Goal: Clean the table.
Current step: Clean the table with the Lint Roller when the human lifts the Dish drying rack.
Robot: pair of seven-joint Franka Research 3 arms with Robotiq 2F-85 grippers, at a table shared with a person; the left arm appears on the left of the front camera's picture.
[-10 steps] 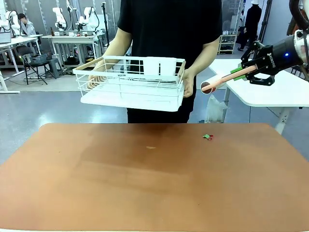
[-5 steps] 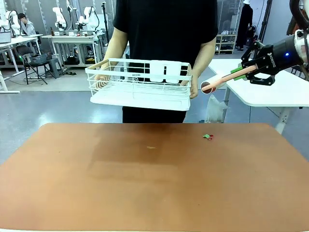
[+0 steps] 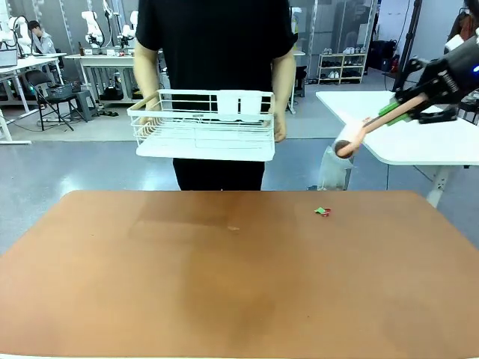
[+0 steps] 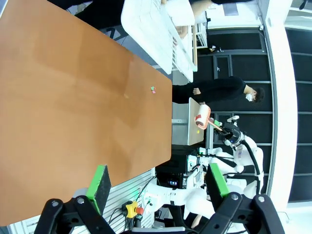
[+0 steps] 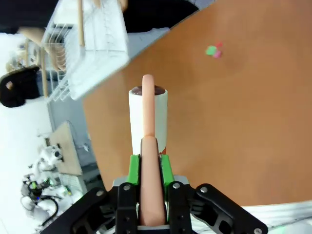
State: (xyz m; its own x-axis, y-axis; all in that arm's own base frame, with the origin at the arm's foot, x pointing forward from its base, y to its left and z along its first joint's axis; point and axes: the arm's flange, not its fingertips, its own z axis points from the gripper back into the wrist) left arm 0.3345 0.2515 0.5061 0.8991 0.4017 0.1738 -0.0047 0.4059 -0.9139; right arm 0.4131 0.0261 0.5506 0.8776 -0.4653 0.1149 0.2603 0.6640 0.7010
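1. Front view: The bench (image 3: 239, 284), a wide matte terracotta top with rounded corners, takes up the lower half of the picture.
   - A small green and red scrap (image 3: 322, 212) lies on it near the far right edge, and a tiny pale fleck (image 3: 233, 228) lies near the middle.
   - A person in a black shirt (image 3: 217, 45) stands beyond the far edge and holds a white wire rack (image 3: 203, 123) level in both hands, clear of the bench.
   - The right jaws come in from the upper right, closed on the handle of a lint roller (image 3: 359, 133) with a pale pink handle and a white roll.
   - The roll hangs in the air off the far right corner, in front of a white-topped table (image 3: 404, 142).
2. Left wrist view: The left jaws stand wide apart with nothing between the green pads (image 4: 100, 183).
   - The bench (image 4: 73, 97) lies beyond them, with the scrap (image 4: 153, 89) near its far edge.
   - The wire rack (image 4: 156, 34) is past that edge.
   - The lint roller (image 4: 202, 119) shows farther off, to the side of the bench.
3. Right wrist view: The right jaws are clamped on the pink handle, with a green pad (image 5: 133, 168) pressed against each side.
   - The lint roller (image 5: 147, 117) points straight ahead.
   - The bench (image 5: 234, 122) lies beneath and beyond it, and the roller does not touch the bench.
   - The scrap (image 5: 213, 50) lies well apart from the roll.
   - The wire rack (image 5: 87, 44) is at the upper left.
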